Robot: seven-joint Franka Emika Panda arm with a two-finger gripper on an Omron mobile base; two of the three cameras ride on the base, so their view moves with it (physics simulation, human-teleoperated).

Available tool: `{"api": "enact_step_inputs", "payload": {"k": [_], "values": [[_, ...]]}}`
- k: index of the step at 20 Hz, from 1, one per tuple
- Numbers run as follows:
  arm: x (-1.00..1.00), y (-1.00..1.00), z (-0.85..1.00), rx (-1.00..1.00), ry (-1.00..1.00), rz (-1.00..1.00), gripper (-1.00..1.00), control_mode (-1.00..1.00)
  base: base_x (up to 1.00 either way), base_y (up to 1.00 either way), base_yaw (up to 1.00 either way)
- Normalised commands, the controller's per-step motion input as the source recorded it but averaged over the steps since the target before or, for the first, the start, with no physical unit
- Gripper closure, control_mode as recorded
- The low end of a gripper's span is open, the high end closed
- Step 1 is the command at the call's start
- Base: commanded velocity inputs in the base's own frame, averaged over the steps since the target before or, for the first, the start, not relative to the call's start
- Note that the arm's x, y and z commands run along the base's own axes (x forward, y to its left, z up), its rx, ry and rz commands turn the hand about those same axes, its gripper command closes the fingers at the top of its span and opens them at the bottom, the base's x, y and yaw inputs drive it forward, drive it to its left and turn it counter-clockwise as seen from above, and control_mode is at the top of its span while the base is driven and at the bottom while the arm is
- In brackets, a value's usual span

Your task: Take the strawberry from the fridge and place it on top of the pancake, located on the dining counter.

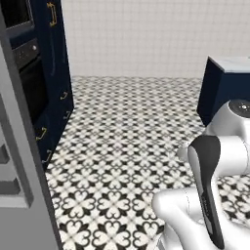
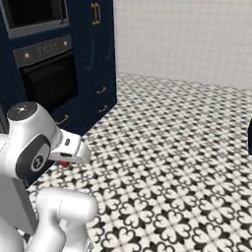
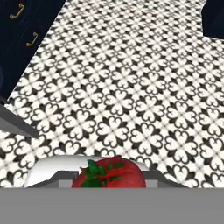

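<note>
In the hand view we see the strawberry [image 3: 108,173] sitting right at the bottom, its red body below the green leaves partly hidden by the grey band of the gripper, so only its upper half shows. It lies between the two pale finger bases of the gripper [image 3: 109,177], whose tips we cannot make out; the jaws stand narrow and closed on the fruit. Beyond it spreads the black-and-white patterned floor [image 3: 131,87], with navy cabinets [image 3: 22,39] and their gold handles in the upper left corner.

In the right base view we catch just a speck of red under the hand [image 2: 64,163] (most of the fruit is hidden behind the white wrist). The built-in oven [image 2: 47,74] in the navy wall stands behind the arm.

In the left base view a grey fridge door [image 1: 22,185] runs down the left edge, cropped, and a corner of the dining counter [image 1: 227,73] shows at the right, its white top barely visible above the navy base.
</note>
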Motion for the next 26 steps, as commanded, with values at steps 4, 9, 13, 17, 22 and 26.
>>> {"api": "enact_step_inputs", "payload": {"k": [4, 9, 13, 17, 22, 26], "values": [[0.00, 0.00, 0.00, 0.00, 0.00, 0.00, 1.00, 1.00, 0.42, -0.96, -0.55], [0.00, 0.00, 0.00, 0.00, 0.00, 0.00, 1.00, 1.00, 1.00, -0.20, -0.24], [0.00, 0.00, 0.00, 0.00, 0.00, 0.00, 1.00, 1.00, 1.00, 0.14, -0.14], [0.00, 0.00, 0.00, 0.00, 0.00, 0.00, 1.00, 1.00, 1.00, 0.35, -0.13], [0.00, 0.00, 0.00, 0.00, 0.00, 0.00, 1.00, 1.00, 1.00, 0.60, -0.10], [0.00, 0.00, 0.00, 0.00, 0.00, 0.00, 1.00, 1.00, 1.00, 0.61, -0.04]]}}
